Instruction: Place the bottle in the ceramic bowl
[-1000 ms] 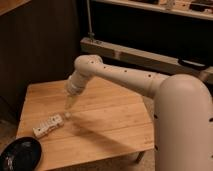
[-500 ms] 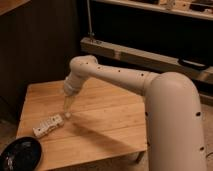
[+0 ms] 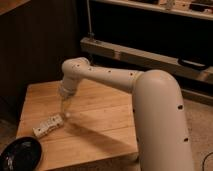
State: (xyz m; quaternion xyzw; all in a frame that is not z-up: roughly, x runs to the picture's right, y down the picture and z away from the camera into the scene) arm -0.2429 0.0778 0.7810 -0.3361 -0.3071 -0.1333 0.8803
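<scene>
The slim white bottle (image 3: 48,125) with dark label marks lies on its side on the wooden table (image 3: 95,125), near the left front. The glossy black ceramic bowl (image 3: 20,153) sits at the table's front left corner, just below and left of the bottle. My gripper (image 3: 65,111) hangs from the white arm and points down, just above and right of the bottle's right end, close to it.
My large white arm (image 3: 150,105) reaches in from the right over the table. A dark wall is behind the table, and a long shelf unit (image 3: 150,50) stands at the back right. The floor (image 3: 200,125) shows at the right.
The gripper has come lower and slightly left, closer to the bottle's right end. The bottle and bowl have not moved.
</scene>
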